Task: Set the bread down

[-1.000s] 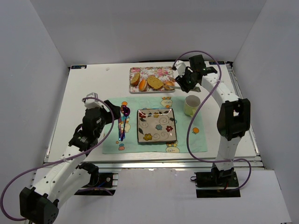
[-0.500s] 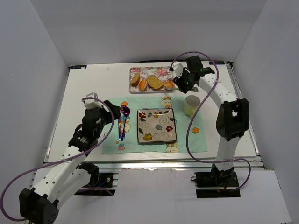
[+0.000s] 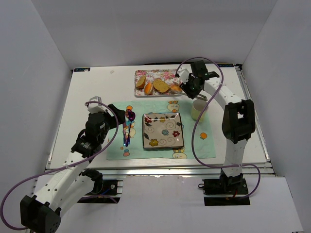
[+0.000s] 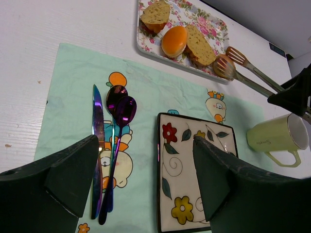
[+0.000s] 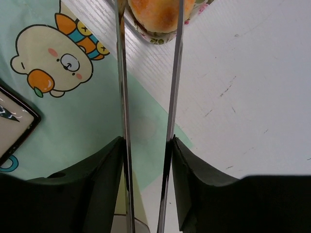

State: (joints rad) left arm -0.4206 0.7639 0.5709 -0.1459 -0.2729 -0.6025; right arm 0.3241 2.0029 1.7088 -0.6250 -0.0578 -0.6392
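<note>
Several bread pieces lie on the flowered tray (image 3: pixel 158 74) at the back. My right gripper (image 3: pixel 193 86) (image 5: pixel 146 145) is shut on a pair of metal tongs (image 5: pixel 174 97) (image 4: pixel 252 77). The tong tips straddle the rightmost bread piece (image 3: pixel 176 88) (image 5: pixel 155 14) (image 4: pixel 224 66), which rests at the tray's right end. Other bread pieces (image 4: pixel 156 14) (image 4: pixel 174 41) sit further left on the tray. The flowered square plate (image 3: pixel 163 130) (image 4: pixel 194 174) lies bare on the green placemat (image 3: pixel 116 145). My left gripper (image 3: pixel 114 121) (image 4: pixel 146 174) hovers open over the placemat, holding nothing.
A pale green cup (image 3: pixel 199 109) (image 4: pixel 277 136) stands right of the plate, just below my right gripper. A knife (image 4: pixel 97 121) and spoons (image 4: pixel 119 111) lie side by side left of the plate. White walls enclose the table on three sides.
My right gripper has lowered a little, bringing the tong tips around the rightmost bread piece. The left arm has not moved.
</note>
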